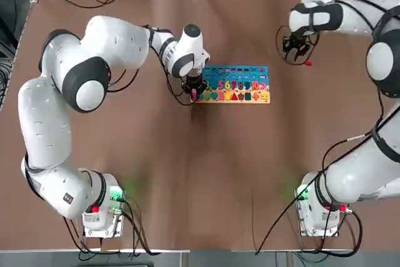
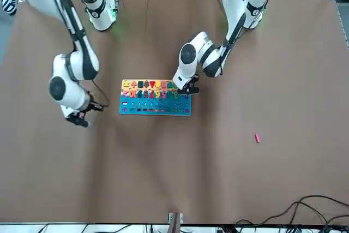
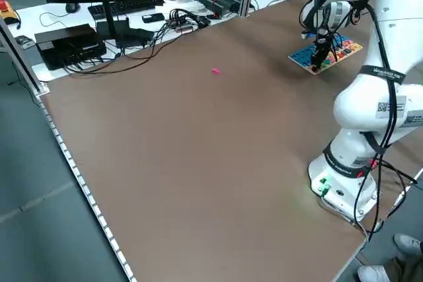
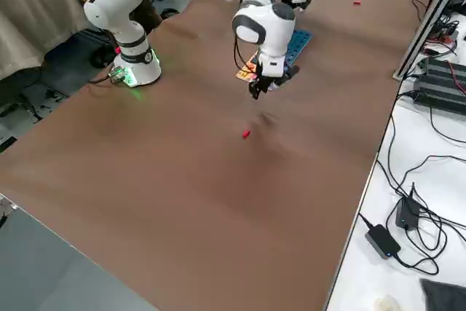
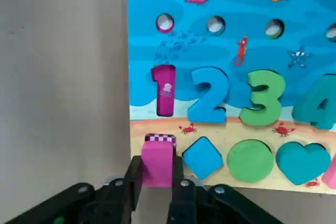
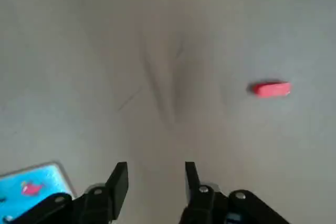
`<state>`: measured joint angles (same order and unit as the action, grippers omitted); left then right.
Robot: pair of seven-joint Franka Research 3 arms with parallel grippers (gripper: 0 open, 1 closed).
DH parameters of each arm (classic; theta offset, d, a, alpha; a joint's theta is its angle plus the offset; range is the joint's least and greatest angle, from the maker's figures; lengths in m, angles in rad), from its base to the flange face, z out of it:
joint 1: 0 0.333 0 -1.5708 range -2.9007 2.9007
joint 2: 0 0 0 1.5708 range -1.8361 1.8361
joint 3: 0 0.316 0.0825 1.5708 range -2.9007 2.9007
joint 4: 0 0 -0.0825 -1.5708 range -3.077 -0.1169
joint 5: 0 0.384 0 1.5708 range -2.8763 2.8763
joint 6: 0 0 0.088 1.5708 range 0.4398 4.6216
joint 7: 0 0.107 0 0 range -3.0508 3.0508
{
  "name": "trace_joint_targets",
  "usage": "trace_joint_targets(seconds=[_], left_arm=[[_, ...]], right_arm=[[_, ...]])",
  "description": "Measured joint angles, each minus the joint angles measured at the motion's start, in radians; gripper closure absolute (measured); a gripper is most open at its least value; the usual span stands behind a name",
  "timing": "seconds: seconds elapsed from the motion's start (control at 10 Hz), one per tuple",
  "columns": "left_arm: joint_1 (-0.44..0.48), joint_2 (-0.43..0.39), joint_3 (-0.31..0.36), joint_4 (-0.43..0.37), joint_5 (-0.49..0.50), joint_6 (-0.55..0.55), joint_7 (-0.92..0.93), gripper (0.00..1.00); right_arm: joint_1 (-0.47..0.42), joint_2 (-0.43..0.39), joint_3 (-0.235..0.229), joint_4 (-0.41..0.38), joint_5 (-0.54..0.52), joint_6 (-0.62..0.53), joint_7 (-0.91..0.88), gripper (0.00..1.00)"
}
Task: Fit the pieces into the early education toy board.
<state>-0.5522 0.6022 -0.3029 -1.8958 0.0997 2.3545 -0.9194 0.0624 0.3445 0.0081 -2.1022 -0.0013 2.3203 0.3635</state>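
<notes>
A pink square piece (image 5: 157, 164) is over the checkered slot at the corner of the blue-and-tan toy board (image 5: 239, 103), clasped between the left hand's (image 5: 157, 169) fingers. The right hand (image 6: 156, 174) hovers over the counter (image 1: 187, 173), spread apart, near a small red piece (image 6: 273, 89).

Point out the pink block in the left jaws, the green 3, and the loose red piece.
pink block (image 5: 157, 164), left wrist view, its face
green 3 (image 5: 269, 98), left wrist view, its middle
loose red piece (image 6: 273, 89), right wrist view, its top
</notes>
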Motion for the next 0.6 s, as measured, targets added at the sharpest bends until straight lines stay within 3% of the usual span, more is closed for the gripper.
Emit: trace_joint_targets(seconds=[0.6], left_arm=[[-0.001, 0.001, -0.001, 0.001, 0.000, 0.000, 0.004, 0.74]], right_arm=[[-0.176, 0.070, -0.001, -0.032, -0.001, 0.230, -0.254, 0.50]])
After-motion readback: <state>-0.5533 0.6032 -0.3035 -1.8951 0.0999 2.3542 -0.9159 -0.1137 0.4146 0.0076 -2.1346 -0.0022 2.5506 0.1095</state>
